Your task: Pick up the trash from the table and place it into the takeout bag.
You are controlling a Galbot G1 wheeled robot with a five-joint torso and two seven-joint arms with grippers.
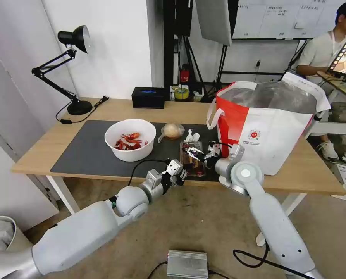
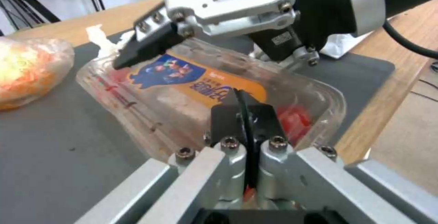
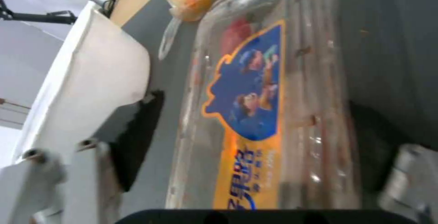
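Observation:
The clear plastic clamshell tray [image 1: 192,158] with its blue and orange label lies on the dark mat [image 1: 83,151] of the table [image 1: 114,108], just left of the takeout bag [image 1: 269,131]. My right gripper [image 1: 202,153] is open, its fingers [image 3: 132,145] standing on either side of the tray [image 3: 255,114]. My left gripper [image 2: 245,114] is shut, its tips resting against the tray's [image 2: 182,97] near end by the table's front edge. Farther back are the white bowl [image 1: 130,149] of red shells, the wrapped tan ball [image 1: 172,131] and the crumpled tissue [image 1: 192,136].
A black box [image 1: 148,97] and a black desk lamp [image 1: 74,69] stand at the back of the table. The bag's top is open and its white loop handle [image 1: 212,116] hangs toward the tray. A grey metal box [image 1: 187,264] lies on the floor.

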